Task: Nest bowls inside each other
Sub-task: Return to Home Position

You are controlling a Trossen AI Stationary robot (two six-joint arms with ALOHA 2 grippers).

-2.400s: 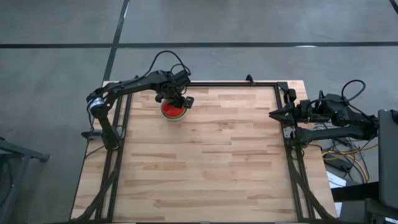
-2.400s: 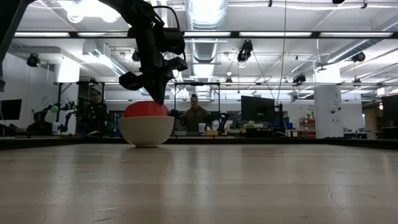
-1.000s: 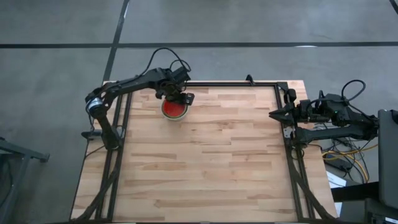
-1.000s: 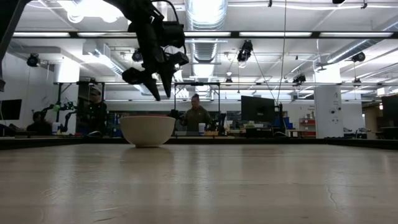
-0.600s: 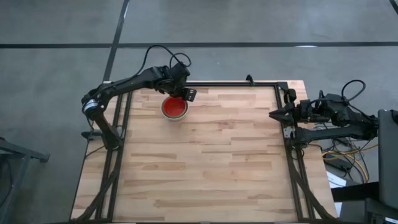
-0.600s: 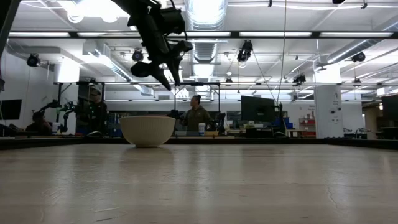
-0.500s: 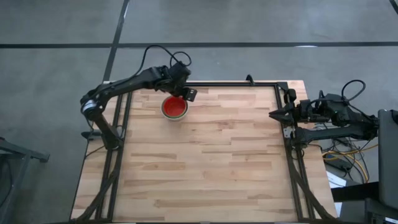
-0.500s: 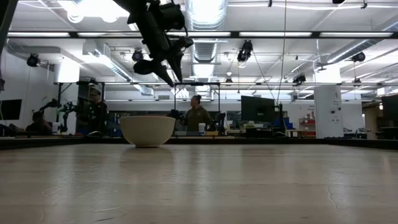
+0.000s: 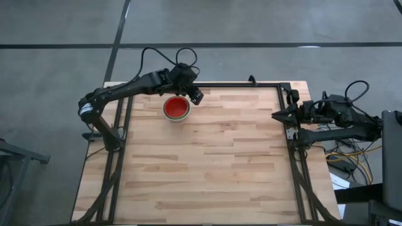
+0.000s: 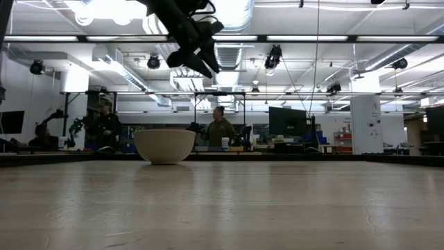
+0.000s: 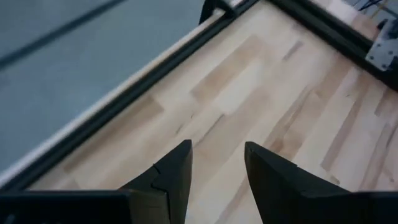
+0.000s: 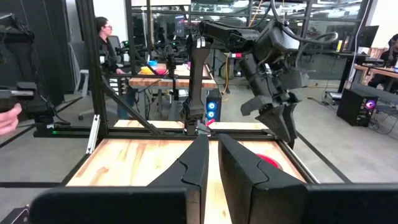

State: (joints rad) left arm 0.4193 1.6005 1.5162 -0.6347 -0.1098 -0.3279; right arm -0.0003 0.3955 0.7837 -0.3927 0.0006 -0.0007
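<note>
On the wooden table (image 9: 220, 163) the round red plastic bowl (image 9: 176, 108) is left nested. The left gripper (image 9: 196, 96), spread and empty, is now lifted off it, so nesting is judged complete. The right gripper (image 9: 276, 115) is parked closed, well apart.

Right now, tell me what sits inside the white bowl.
The red bowl is nested in the white bowl, a green rim around it. Anything beneath the red bowl is covered. The left hand hangs open, raised beside it; the right hand waits at the table's right edge.
</note>
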